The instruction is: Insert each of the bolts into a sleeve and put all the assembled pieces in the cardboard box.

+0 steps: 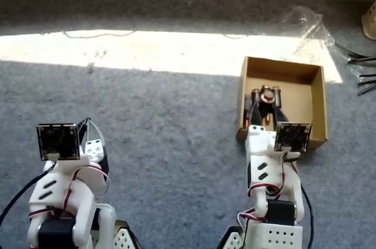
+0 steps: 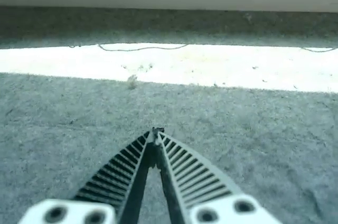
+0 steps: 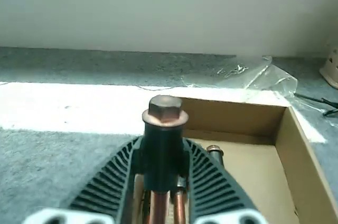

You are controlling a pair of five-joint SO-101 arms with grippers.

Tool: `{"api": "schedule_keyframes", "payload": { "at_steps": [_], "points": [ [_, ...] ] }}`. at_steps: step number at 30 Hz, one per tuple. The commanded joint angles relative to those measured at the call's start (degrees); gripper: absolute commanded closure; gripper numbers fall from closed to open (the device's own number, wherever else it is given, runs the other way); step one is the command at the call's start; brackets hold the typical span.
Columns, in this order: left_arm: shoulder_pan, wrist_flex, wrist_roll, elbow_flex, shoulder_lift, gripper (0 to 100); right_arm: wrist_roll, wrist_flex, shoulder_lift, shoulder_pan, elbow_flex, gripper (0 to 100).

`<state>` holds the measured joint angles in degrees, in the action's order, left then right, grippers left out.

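My right gripper (image 3: 161, 152) is shut on an assembled piece (image 3: 162, 145), a copper bolt with a hex head standing upright in a dark sleeve. It hangs over the near left part of the open cardboard box (image 3: 296, 145). In the high view the right gripper (image 1: 266, 107) holds the piece (image 1: 267, 96) inside the box (image 1: 317, 108), with other copper pieces (image 1: 256, 94) lying beneath it. Another bolt (image 3: 214, 151) shows in the box behind the fingers. My left gripper (image 2: 155, 135) is shut on nothing above bare grey carpet; in the high view it (image 1: 88, 124) sits at the near left.
Grey carpet covers the floor, with a bright sunlit strip (image 1: 147, 49) across the back. A crumpled clear plastic bag (image 1: 305, 23) lies behind the box. Dark tools (image 1: 361, 73) lie at the far right edge. A thin cable (image 2: 142, 48) runs along the sunlit strip.
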<state>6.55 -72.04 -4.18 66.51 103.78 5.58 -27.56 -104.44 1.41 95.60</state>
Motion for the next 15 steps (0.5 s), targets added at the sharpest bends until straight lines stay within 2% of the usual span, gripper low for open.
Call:
{"api": "schedule_keyframes", "payload": {
  "at_steps": [1,4,9,15],
  "points": [
    [-0.7,-0.3,0.3,5.4,1.0,100,4.5,-7.6,-0.7,1.6,-3.3,99.5],
    [-0.7,0.1,0.3,12.2,1.0,100,6.5,-13.1,-0.7,1.9,-8.6,99.5],
    [-0.7,0.2,0.3,19.3,1.0,100,9.1,-14.3,0.7,2.9,-13.2,99.5],
    [-0.5,0.2,0.2,25.4,1.0,100,9.0,-11.0,16.5,5.5,-17.6,99.5]
  ]
}}
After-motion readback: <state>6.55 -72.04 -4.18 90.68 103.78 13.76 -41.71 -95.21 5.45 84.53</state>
